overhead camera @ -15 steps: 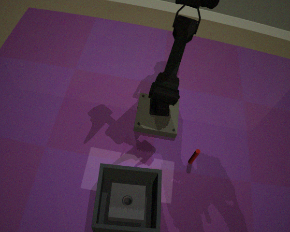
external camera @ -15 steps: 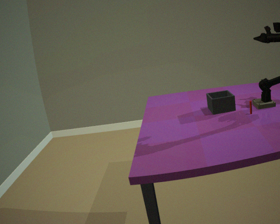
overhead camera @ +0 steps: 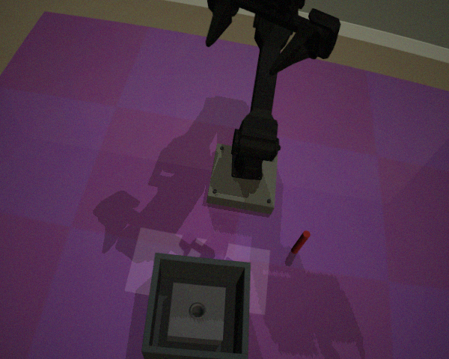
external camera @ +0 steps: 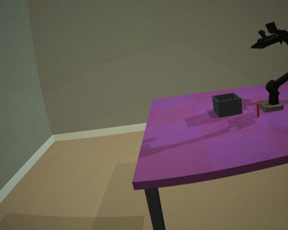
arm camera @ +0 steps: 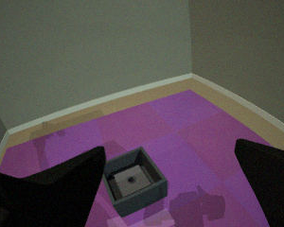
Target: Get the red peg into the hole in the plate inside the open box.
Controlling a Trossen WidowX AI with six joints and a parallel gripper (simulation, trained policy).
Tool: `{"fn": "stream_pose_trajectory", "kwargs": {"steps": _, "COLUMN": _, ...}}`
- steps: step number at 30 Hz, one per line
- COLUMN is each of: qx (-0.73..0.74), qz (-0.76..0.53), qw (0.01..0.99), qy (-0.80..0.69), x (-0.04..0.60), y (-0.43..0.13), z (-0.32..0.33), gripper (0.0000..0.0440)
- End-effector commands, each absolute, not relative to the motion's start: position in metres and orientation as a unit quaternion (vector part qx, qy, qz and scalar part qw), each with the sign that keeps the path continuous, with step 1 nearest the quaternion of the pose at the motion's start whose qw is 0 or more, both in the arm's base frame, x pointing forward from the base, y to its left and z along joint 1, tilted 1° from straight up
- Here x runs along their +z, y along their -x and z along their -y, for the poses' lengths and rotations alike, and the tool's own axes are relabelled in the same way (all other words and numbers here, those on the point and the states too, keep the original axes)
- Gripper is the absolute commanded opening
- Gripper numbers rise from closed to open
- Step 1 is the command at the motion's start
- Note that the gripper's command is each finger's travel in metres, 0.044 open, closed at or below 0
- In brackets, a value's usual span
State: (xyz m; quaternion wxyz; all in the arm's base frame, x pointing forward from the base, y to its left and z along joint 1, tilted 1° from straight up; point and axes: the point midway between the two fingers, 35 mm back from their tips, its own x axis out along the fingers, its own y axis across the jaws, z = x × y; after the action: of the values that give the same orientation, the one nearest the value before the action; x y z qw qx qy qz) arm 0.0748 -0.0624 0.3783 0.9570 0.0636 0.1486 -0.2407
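Observation:
The red peg [overhead camera: 301, 241] [external camera: 258, 110] stands upright on the table, to one side of the box and near the arm's base. The dark grey open box [overhead camera: 202, 259] [external camera: 230, 108] [arm camera: 142, 199] stands on the table. The light plate [overhead camera: 197, 329] [arm camera: 133, 187] lies at its bottom, with a round hole [overhead camera: 197, 310] [arm camera: 132, 180] in its middle that looks empty. My gripper [overhead camera: 239, 59] [external camera: 251, 47] [arm camera: 173, 150] is wide open and empty, high above the table and well away from the peg. The peg is not seen in the wrist view.
The arm's square base plate [overhead camera: 224, 193] [external camera: 271, 108] is bolted behind the box and peg. The purple checkered table [overhead camera: 62, 173] [external camera: 178, 158] [arm camera: 189, 142] carries the arm's shadows and pale light patches around the box. Walls rise beyond the table.

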Motion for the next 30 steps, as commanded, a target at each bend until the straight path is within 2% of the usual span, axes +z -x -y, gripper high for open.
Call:
{"fn": "stream_pose_trajectory", "kwargs": {"steps": 1, "qx": -0.227, "qz": -0.196, "qw": 0.951, "qy": -0.081, "x": 0.361, "y": -0.099, "z": 0.059, "gripper": 0.044}}
{"fn": "stream_pose_trajectory", "kwargs": {"steps": 15, "qx": -0.197, "qz": -0.396, "qw": 0.881, "qy": -0.169, "x": 0.265, "y": -0.173, "z": 0.016, "gripper": 0.044}}
{"fn": "stream_pose_trajectory", "kwargs": {"steps": 30, "qx": -0.252, "qz": -0.541, "qw": 0.765, "qy": -0.242, "x": 0.166, "y": -0.188, "z": -0.046, "gripper": 0.044}}
